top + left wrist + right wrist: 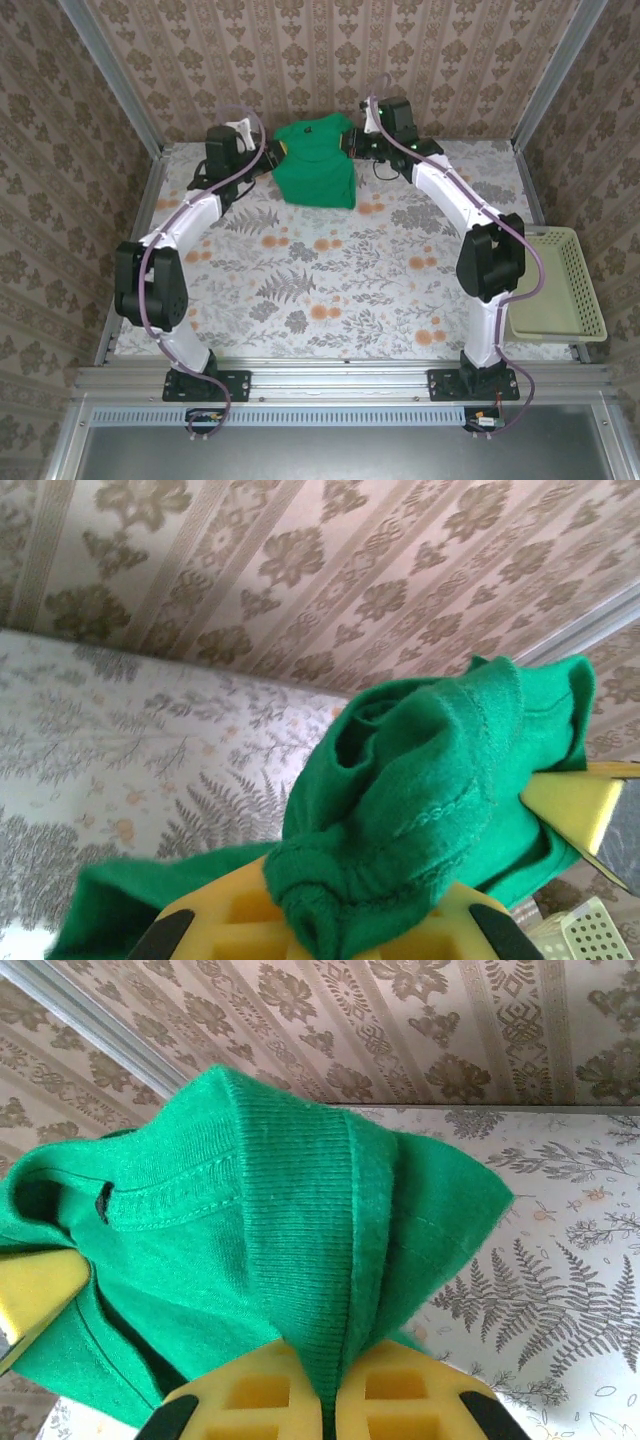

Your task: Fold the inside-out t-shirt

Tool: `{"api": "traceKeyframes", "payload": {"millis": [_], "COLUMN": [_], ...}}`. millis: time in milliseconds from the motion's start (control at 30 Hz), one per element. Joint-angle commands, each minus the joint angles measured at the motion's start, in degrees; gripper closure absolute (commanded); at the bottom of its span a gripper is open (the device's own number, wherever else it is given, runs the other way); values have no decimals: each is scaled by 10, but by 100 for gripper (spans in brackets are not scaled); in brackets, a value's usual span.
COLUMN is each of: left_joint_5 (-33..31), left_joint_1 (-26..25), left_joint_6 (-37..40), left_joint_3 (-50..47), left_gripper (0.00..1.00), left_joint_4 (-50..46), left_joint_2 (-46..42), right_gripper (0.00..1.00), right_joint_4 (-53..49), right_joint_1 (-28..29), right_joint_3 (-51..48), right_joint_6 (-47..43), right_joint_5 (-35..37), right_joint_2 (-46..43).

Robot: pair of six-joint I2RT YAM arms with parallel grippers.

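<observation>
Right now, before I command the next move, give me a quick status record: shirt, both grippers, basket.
shirt: green t-shirt, held up over the far part of the table, between the two grippers
left gripper: shut on the shirt's cloth
right gripper: shut on a ribbed edge of the shirt
fold: not yet done
basket: at the table's right edge, apart from the shirt

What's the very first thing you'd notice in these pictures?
The bright green t-shirt jumps out, held up above the far side of the flowery table, near the back wall. The left gripper and the right gripper each pinch a side of it, shut on the cloth. A pale yellow-green basket sits at the table's right edge.
</observation>
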Motion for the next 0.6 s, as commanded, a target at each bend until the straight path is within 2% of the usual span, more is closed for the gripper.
{"api": "traceKeyframes", "payload": {"millis": [0,200,333,467,567], "left_joint_5": [21,-21,-64,-158,-229], "left_joint_1": [-17,-96,-171,-229,-231], "left_joint_6": [24,24,-1,-15,-32], "left_joint_3": [-87,-310,-417,-472,-487], "left_gripper": [100,100,100,100,100], "left_joint_4": [68,122,113,54,0], "left_joint_2": [-65,-185,-267,-357,-398], "right_gripper": [100,100,100,100,100], "right_joint_4": [42,163,183,164,142], "right_joint_1": [1,18,47,91,98], "right_joint_3": [-80,-360,-501,-566,-549], "right_joint_6": [-14,21,48,58,60], "right_joint_5": [-28,-52,-56,-18,4], "right_joint_2": [-51,-157,-238,-294,-292]}}
